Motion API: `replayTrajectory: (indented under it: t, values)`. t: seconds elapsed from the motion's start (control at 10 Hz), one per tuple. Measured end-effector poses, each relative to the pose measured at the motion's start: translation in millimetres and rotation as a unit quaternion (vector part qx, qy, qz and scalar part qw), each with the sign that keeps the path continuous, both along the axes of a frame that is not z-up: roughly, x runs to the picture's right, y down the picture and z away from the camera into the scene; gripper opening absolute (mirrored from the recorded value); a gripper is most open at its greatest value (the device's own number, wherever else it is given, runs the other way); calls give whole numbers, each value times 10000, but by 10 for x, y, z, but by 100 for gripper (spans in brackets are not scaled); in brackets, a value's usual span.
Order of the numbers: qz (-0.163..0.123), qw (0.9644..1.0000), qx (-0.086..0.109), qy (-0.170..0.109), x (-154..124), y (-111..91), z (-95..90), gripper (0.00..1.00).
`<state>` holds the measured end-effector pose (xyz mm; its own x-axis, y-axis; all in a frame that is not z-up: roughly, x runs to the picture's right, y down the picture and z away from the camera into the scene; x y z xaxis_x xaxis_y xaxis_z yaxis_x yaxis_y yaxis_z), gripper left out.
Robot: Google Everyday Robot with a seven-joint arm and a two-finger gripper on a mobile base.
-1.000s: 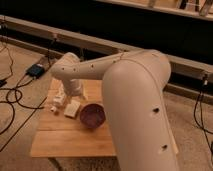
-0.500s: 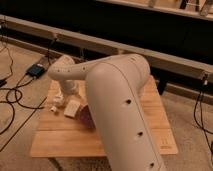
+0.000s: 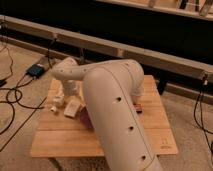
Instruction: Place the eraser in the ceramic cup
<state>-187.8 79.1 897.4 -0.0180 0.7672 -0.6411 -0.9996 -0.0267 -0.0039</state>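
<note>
Your eraser (image 3: pixel 73 107) lies flat on the wooden desk (image 3: pixel 65 141), in its left half, a pale block slightly turned against the desk's edges. Just to its left, near the desk's left edge, you see a small white object (image 3: pixel 54 106); whether that is the cup or the tube, you cannot tell. Right of the eraser, a dark purple bowl (image 3: pixel 85 118) peeks out from behind the arm, most of it covered.

Your claw (image 3: pixel 64 97) hangs just above and slightly behind the eraser. It is not touching the small white object, but you cannot tell whether it is open, closed or touching the eraser.

The white arm (image 3: pixel 116 112) fills the middle of your view: it rises from the lower right, bends over the desk, reaches left and turns down at the wrist. Past the arm, on the right half of the desk, a dark flat bar (image 3: pixel 138 108) lies well apart from the eraser.

On the floor to your left, black cables (image 3: pixel 14 97) trail toward a small dark box (image 3: pixel 36 70).
</note>
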Motion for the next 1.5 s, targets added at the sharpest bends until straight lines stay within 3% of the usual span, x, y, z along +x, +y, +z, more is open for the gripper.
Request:
replayTrajectory:
  t: [0.4, 0.9, 1.5]
  values:
    - [58, 9994, -322, -147, 25, 179, 107, 65]
    - [210, 9982, -337, -457, -11, 5, 33, 65]
    - [130, 9965, -486, -673, -130, 129, 55, 65]
